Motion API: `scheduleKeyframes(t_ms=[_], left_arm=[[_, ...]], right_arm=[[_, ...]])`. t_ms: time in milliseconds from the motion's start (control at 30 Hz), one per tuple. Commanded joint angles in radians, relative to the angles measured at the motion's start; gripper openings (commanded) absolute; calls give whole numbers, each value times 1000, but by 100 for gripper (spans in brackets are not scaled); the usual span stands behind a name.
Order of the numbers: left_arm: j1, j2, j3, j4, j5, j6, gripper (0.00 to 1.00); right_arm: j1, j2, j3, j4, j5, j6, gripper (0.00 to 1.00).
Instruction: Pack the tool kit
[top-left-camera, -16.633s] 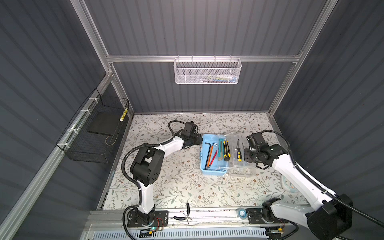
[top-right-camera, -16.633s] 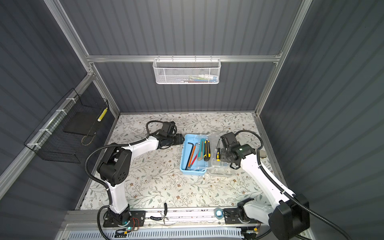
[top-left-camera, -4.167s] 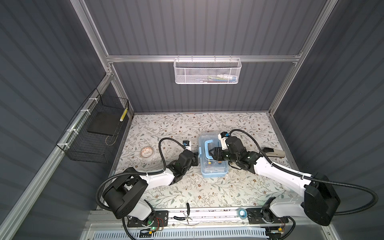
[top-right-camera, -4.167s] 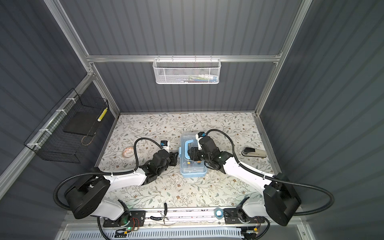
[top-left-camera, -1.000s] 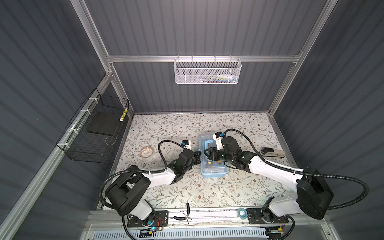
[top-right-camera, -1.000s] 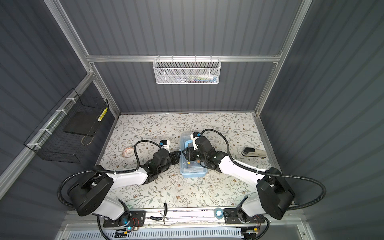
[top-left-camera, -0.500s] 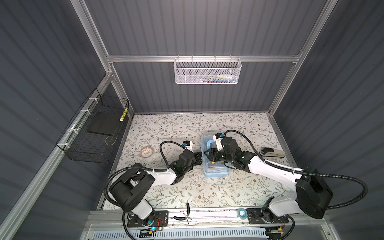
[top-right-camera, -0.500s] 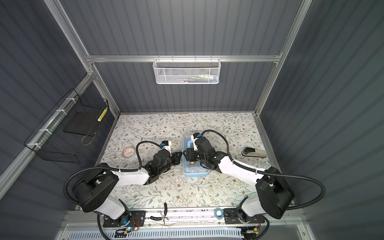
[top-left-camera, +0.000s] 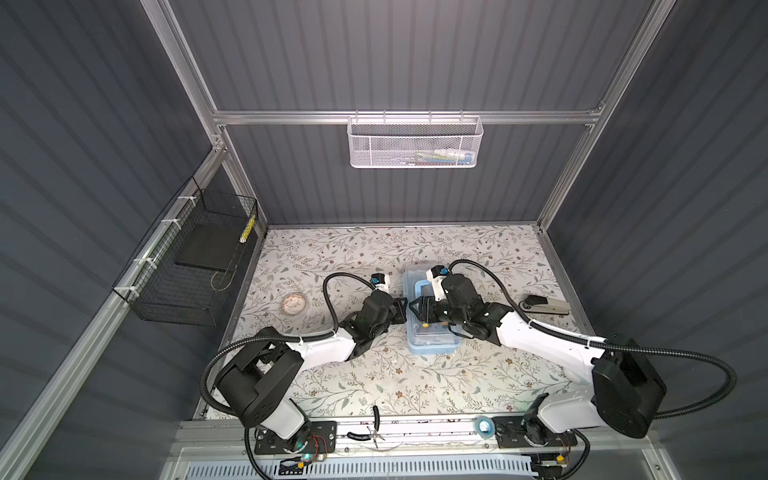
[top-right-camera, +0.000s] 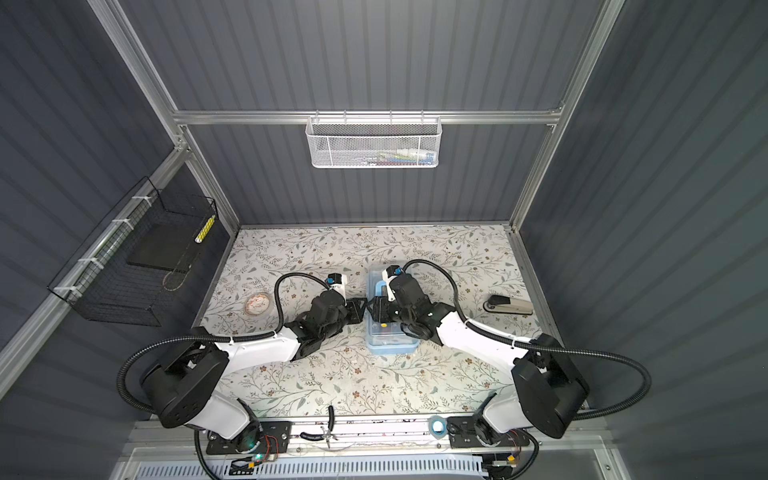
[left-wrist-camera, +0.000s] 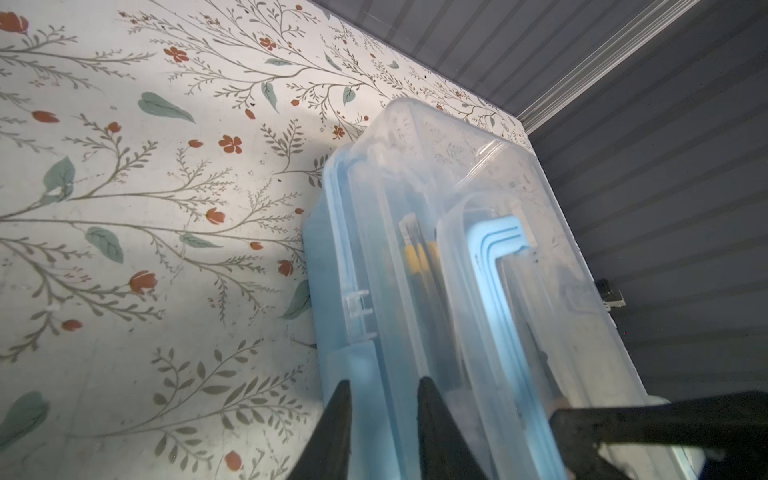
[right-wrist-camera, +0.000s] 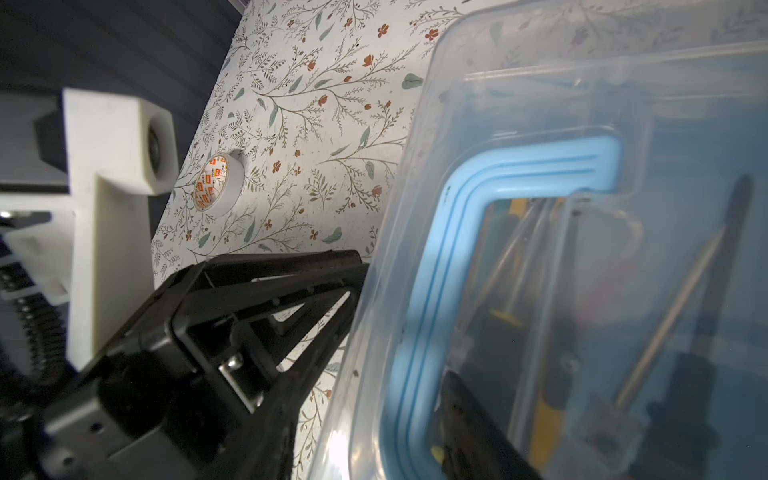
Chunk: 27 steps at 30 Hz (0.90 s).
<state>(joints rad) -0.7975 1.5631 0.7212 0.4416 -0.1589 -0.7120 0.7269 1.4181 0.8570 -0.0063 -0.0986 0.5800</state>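
Packing nearly complete: the tool kit box sits mid-counter, tools under the lowered clear lid; I judge only latching is left, with my left gripper narrowly parted at its 9 o'clock latch (pinch indeterminate) and my right gripper on the lid (spread hidden).

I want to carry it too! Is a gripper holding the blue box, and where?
Cannot tell: left gripper straddles the box at its side latch; right gripper sits over its lid.
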Motion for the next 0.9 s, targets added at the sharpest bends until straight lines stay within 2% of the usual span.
scheduleKeyframes(t_ms=[0,367,867], left_arm=[[-9,41,51,-67,48,49,28],[-9,99,107,-143,86,62,28],[18,39,71,-181,7,92,26]], right_arm=[[-3,18,-9,-95,20,-6,56],[-7,52,4,-95,-9,-1,56],[-7,65,1,-92,-18,8,56]])
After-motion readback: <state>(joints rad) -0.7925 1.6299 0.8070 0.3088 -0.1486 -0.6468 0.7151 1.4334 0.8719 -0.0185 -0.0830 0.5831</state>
